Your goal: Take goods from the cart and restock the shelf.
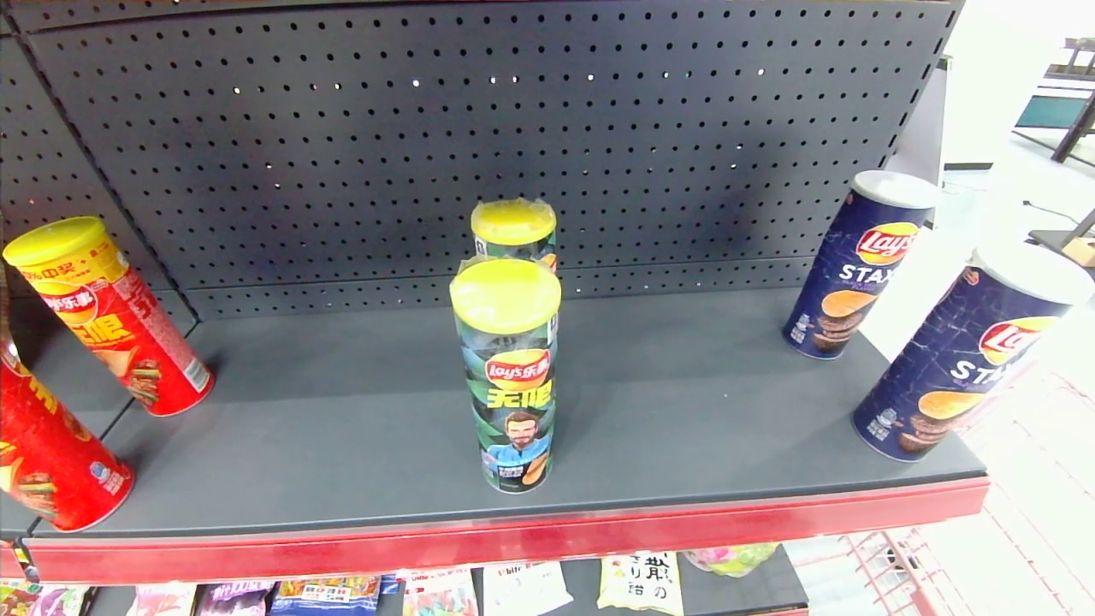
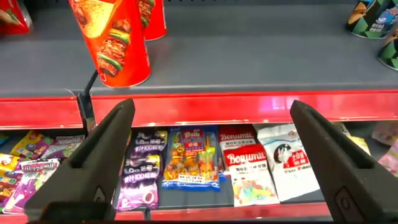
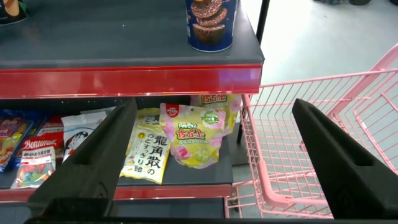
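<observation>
Left gripper (image 2: 210,107): fingers spread wide apart, nothing between them. It hangs in front of the lower shelf (image 2: 186,211), where flat snack bags (image 2: 193,155) lie in a row.

Right gripper (image 3: 214,104): fingers likewise spread apart and empty, level with the same lower shelf near its right end. The pink wire cart (image 3: 323,124) stands just beside that end, at 5 o'clock in the head view.

Upper shelf (image 1: 342,411): grey deck with a red front lip (image 1: 513,539). A green crisp can (image 1: 511,376) stands upright at its centre, close to the lip. At 9 o'clock from it, the near red can (image 1: 47,453) stands at the front edge. At 3 o'clock, the near blue can (image 1: 967,351) stands at the front right corner.

Further in, the far red can (image 1: 111,316) stands at 10 o'clock and the far blue can (image 1: 855,265) at 2 o'clock. A second green can (image 1: 514,231) stands directly behind the first, at 12 o'clock, partly hidden by it. All six are upright, and the three pairs stand well apart from one another.

A dark pegboard back panel (image 1: 479,128) closes the rear.
</observation>
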`<state>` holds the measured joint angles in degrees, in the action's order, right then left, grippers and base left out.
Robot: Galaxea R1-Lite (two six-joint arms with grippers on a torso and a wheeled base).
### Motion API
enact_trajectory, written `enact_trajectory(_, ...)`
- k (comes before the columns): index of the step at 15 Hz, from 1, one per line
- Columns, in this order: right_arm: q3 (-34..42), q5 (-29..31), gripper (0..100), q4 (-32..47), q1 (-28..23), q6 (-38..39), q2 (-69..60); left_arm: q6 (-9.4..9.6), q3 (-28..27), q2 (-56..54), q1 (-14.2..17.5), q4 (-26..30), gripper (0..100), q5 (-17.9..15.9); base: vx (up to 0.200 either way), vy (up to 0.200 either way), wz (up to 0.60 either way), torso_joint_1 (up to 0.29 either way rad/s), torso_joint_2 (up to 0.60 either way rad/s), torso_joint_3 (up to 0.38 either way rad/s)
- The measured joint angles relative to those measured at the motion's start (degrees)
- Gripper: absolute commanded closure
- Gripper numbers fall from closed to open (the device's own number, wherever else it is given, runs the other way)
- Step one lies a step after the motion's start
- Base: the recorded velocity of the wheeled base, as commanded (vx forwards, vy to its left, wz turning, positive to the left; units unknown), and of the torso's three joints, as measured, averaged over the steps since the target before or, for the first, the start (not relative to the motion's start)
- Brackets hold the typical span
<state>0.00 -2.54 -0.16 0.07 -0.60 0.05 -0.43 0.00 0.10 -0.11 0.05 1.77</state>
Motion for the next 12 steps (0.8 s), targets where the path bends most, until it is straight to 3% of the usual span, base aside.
enact_trajectory(12,0.00,0.20,0,0.00,0.00,0.28,-0.02,0.00,0.00,-0.20,0.04,0.05,0,-0.10,0.000,0.000,0.00,0.000,0.00,0.000)
